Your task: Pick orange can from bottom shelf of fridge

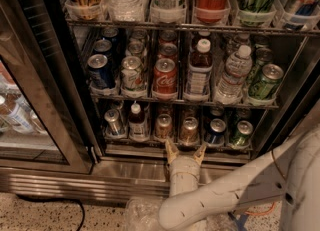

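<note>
The fridge [60, 90] stands open, its glass door [20, 100] swung to the left. On the bottom shelf [150, 142] stand a row of short cans and one small bottle [136, 121]. Two coppery orange-brown cans with silver tops stand side by side: the orange can [189, 130] and a similar one [162, 126] to its left. My gripper [185, 150] is open and empty. It sits just in front of the shelf's edge, below these two cans, fingertips pointing in. It touches neither can.
A silver can [114, 121] stands at the shelf's left end, and a dark blue can [216, 131] and a green can [242, 134] to the right. The rack above [175, 101] holds cans and bottles. A steel sill [125, 170] runs below. My white arm [225, 195] comes from the lower right.
</note>
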{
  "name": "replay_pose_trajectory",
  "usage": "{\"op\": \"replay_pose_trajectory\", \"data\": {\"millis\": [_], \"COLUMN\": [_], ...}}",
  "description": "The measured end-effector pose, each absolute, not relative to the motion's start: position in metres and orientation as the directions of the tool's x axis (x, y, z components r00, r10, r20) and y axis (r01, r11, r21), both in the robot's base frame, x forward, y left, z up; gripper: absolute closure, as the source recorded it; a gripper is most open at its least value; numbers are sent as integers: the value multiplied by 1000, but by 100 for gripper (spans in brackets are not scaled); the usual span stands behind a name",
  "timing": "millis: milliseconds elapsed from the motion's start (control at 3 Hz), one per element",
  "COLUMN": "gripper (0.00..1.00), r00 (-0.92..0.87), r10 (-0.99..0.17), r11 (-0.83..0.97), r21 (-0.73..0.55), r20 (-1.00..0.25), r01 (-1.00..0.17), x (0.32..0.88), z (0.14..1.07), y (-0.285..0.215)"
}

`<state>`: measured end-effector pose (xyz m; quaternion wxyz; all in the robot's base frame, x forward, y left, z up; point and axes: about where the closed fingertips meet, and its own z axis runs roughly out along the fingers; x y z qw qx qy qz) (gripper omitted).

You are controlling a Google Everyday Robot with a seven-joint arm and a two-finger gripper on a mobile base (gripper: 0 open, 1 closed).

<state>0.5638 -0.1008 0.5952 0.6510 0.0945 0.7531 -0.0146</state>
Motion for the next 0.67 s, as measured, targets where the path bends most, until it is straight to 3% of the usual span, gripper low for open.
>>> {"op": "replay_pose_trajectory", "data": {"millis": [667], "gripper": [19], "r00": [-101], "r10": [128], "r11": [977], "r21": [108], "r20": [-987], "r01": [183], "x": [579], "z": [592], "y": [-106]}}
